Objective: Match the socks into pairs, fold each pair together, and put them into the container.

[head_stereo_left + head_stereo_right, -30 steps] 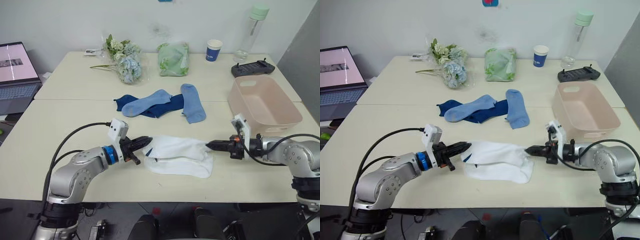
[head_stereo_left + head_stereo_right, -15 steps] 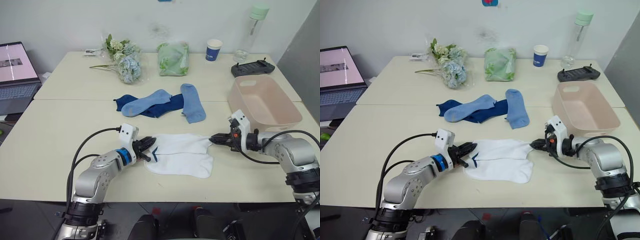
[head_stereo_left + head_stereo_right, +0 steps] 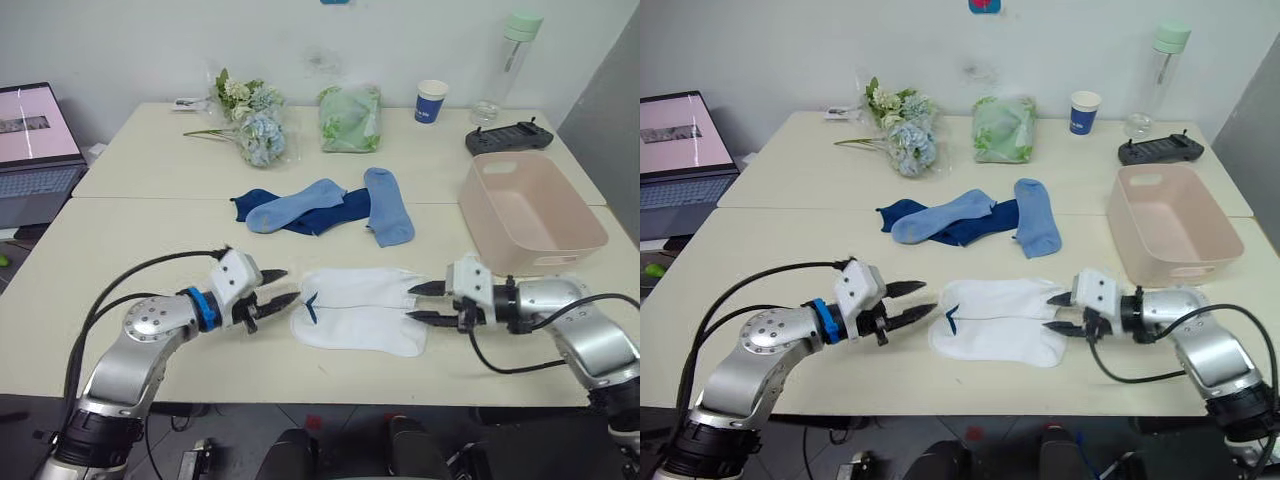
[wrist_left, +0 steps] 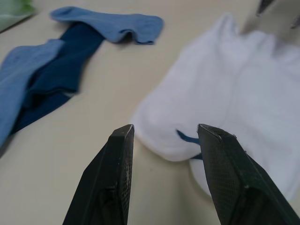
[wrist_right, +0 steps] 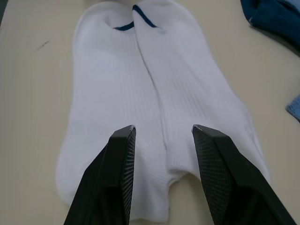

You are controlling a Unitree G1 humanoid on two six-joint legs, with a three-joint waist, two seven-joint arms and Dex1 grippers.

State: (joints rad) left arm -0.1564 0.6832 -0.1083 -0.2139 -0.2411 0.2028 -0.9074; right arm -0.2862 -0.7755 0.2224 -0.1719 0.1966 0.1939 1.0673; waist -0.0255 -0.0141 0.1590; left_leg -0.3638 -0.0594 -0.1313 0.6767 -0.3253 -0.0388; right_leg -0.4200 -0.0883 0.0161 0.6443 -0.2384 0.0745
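White pair point(image 3: 362, 308): the two white socks lie flat side by side on the tabletop point(image 3: 140, 230), touching along their long edges, near the front edge. A thin dark blue trim shows at their toe ends, which face the robot's left.

Left claw point(image 3: 277, 286): fingers spread apart, holding nothing. It sits low over the tabletop just beside the toe end of the white pair, tips pointing at the socks, not touching them. The left wrist view confirms a clear gap between the fingers point(image 4: 117, 178), with the sock toe just beyond.

Right claw point(image 3: 422, 302): fingers also apart, empty. It sits at the cuff end of the white pair, with the tips at or just over the sock edge. In the right wrist view both fingers point(image 5: 112, 173) frame the cuff ends of the socks; actual contact cannot be told.

Remaining socks: two light blue socks point(image 3: 292, 204) and the dark navy socks point(image 3: 325, 213) lie in a loose overlapping group farther back at the middle of the tabletop, well apart from the white pair. One light blue sock point(image 3: 388, 205) lies lengthwise at the right end of the group.

Container point(image 3: 530, 212): pink tub, on the robot's right side of the tabletop, upright, no socks inside.

Along the back of the tabletop: flower bunch point(image 3: 247, 127), green bag point(image 3: 350, 118), blue paper cup point(image 3: 431, 101), bottle point(image 3: 504, 62), black controller point(image 3: 510, 136). Laptop point(image 3: 35, 150) at far left.
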